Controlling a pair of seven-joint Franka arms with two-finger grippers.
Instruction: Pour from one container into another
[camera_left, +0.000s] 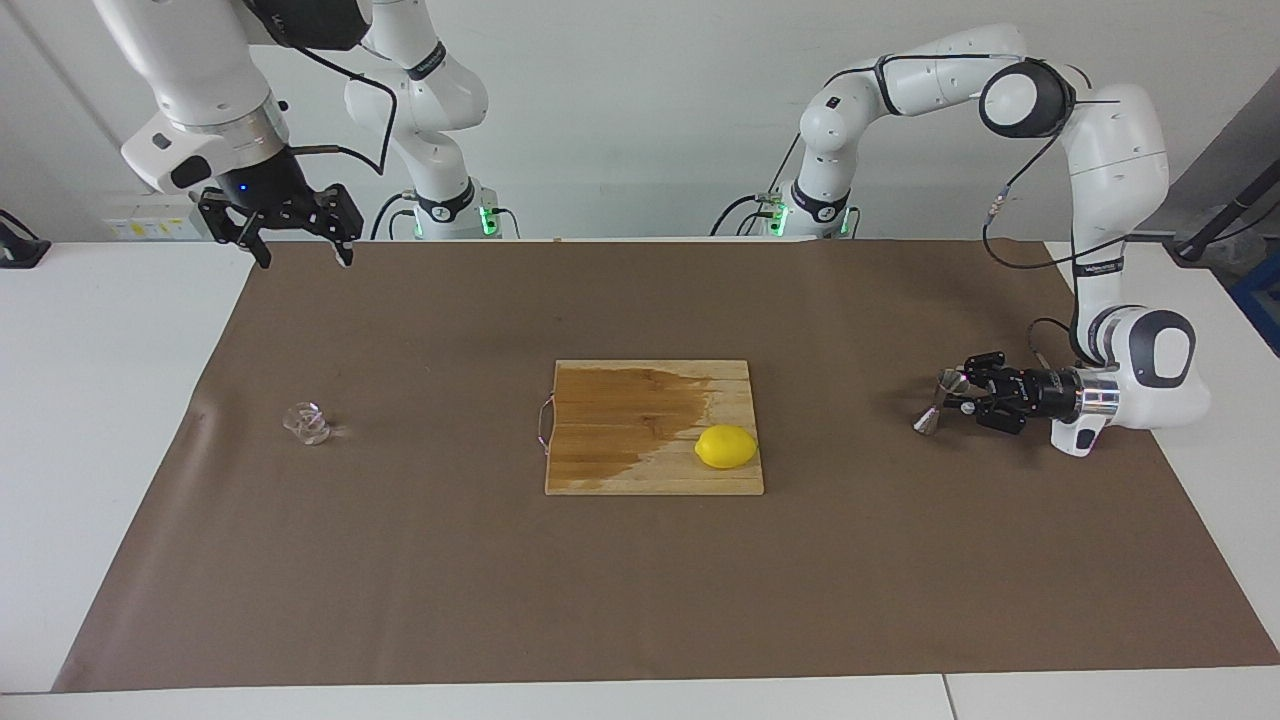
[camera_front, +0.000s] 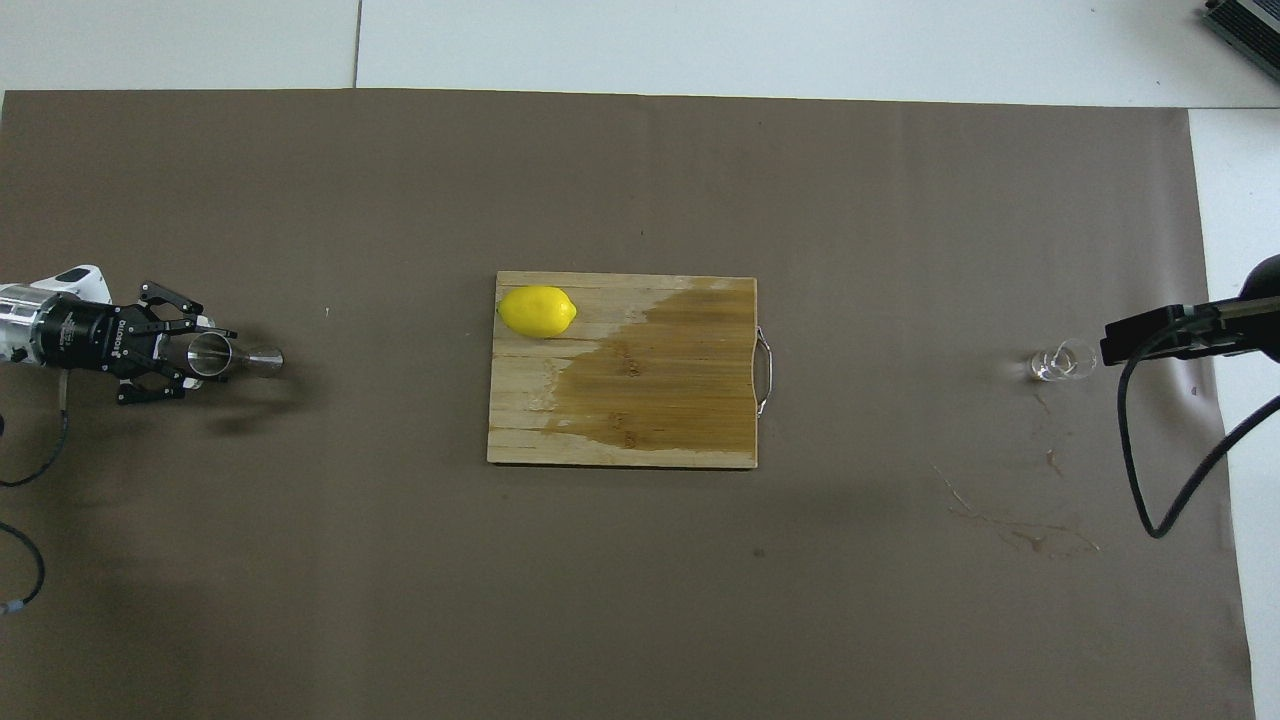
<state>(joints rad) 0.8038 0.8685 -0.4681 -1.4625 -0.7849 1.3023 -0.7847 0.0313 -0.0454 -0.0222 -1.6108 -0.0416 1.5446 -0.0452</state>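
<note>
Step in hand: securing the receiving vessel. The left gripper (camera_left: 958, 398) lies low and sideways at the left arm's end of the table, jaws clamped on the upper cone of the steel jigger (camera_left: 935, 405). In the overhead view the gripper (camera_front: 200, 357) has the jigger's (camera_front: 235, 358) wide mouth between its fingertips. The jigger stands upright, lower cone down on the brown mat (camera_left: 640, 600).

The glass cup (camera_left: 306, 422) stands alone at the right arm's end of the mat, well apart from the jigger, with the wooden cutting board (camera_left: 620, 470) and lemon (camera_left: 726, 446) between them. Nothing touches the cup (camera_front: 1062, 361).

The right gripper (camera_left: 295, 238) hangs high over the right arm's end of the mat, jaws wide apart, holding nothing. In the overhead view only its black housing shows, beside the cup.

Judgement: pour not started, task early. Next move likely calls for the right gripper to come down around the cup and close on it, while the left lifts the upright jigger. The vessels then have to meet, probably near the board. The jigger's mouth is small, so the cup's lip needs careful lining up; the stains on the board and mat suggest spills are easy.
</note>
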